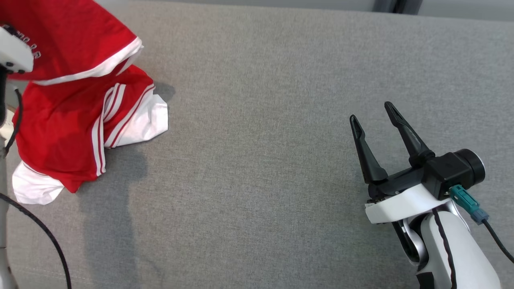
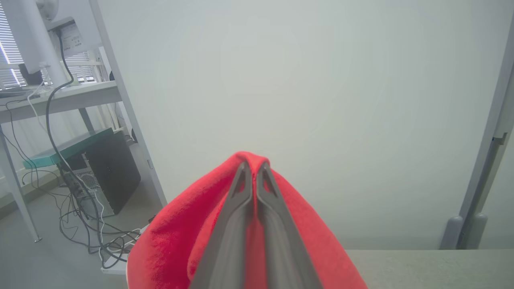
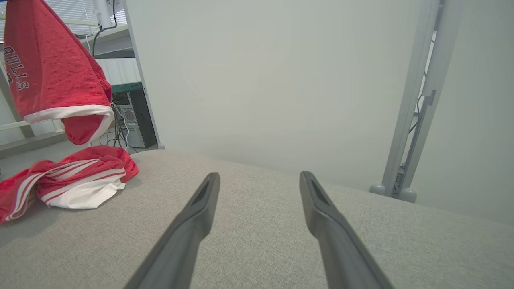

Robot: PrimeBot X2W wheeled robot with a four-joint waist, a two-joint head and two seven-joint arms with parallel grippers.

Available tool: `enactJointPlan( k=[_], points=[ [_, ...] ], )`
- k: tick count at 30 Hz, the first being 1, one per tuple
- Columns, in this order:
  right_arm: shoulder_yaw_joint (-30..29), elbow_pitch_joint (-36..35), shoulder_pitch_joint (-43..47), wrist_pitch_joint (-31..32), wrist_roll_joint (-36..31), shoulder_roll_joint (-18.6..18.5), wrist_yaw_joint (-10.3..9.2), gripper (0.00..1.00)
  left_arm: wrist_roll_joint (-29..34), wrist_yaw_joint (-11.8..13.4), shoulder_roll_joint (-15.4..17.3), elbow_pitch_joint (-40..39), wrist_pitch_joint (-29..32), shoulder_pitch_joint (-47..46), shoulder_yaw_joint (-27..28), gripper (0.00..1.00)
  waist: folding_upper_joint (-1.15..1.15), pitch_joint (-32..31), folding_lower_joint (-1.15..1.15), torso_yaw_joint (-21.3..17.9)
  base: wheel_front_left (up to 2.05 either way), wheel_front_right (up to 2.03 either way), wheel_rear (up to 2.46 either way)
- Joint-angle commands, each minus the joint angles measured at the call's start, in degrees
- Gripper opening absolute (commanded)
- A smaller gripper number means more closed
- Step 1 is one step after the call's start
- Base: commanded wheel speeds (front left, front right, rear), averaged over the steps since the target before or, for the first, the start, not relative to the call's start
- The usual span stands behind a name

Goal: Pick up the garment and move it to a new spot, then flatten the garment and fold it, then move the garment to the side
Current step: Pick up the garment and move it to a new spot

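At the left end of the grey fabric bench [image 1: 261, 160], red Bulls garment [image 1: 68, 120] with white trim, fully raised, and a separate red garment with stripes. Bulls garment hangs in the air, white hem clear of the surface, and striped one lies bunched on the bench. Left gripper [image 2: 253, 165]: jaws pinched fully together on a fold of the red cloth, which drapes down both sides. Right gripper [image 1: 371, 112]: well apart at the right over bare bench, jaws spread wide, nothing between them. Past the bench edge, black computer tower [image 2: 108, 172] on the floor among cables.
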Motion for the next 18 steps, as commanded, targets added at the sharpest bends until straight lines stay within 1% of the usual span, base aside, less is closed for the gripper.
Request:
enactJointPlan(
  k=[1,7,12,13,14,15,16,18],
  points=[
    [-0.59,0.21,0.83,-0.1,0.15,0.01,-0.02,1.0,-0.15,-0.34,-0.68,-2.23,0.06,0.55,-0.73,0.0,0.0,-2.35,0.0,-0.32,0.0,0.0,0.0],
    [-2.51,0.15,1.34,-0.1,0.57,0.64,-0.01,1.0,-2.31,-1.36,-3.74,-11.71,4.0,2.59,-3.95,0.0,0.0,-5.49,0.0,-1.99,0.0,0.0,0.0],
    [-4.2,-0.4,1.66,-0.1,0.6,1.01,-0.02,1.0,-3.94,-1.61,-6.56,-19.79,9.07,5.38,-7.31,0.0,0.0,-6.65,0.0,-4.78,0.0,0.0,0.0],
    [-4.57,-0.52,1.72,-0.1,0.69,1.04,-0.02,1.0,-4.35,-1.52,-7.3,-21.25,9.96,5.95,-7.9,0.0,0.0,-6.68,0.0,-5.43,0.0,0.0,0.0],
    [-5.31,-0.76,1.75,-0.1,0.93,1.1,-0.02,1.0,-5.31,-1.19,-9.07,-23.73,11.66,7.02,-9.2,0.0,0.0,-6.58,0.0,-6.85,0.0,0.0,0.0],
    [-5.68,-0.88,1.73,-0.1,1.03,1.15,-0.02,1.0,-5.69,-1.01,-9.93,-24.94,12.53,7.46,-9.88,0.0,0.0,-6.45,0.0,-7.61,0.0,0.0,0.0],
    [-5.68,-0.88,1.73,-0.1,1.03,1.15,-0.02,1.0,-5.69,-1.01,-9.93,-24.94,12.53,7.46,-9.88,0.0,0.0,-6.45,0.0,-7.61,0.0,0.0,0.0],
    [-6.39,-1.21,1.51,-0.1,1.18,1.19,-0.02,1.0,-5.99,-0.56,-11.4,-27.06,13.75,7.96,-11.24,0.0,0.0,-5.95,0.0,-9.21,0.0,0.0,0.0]
  ],
)
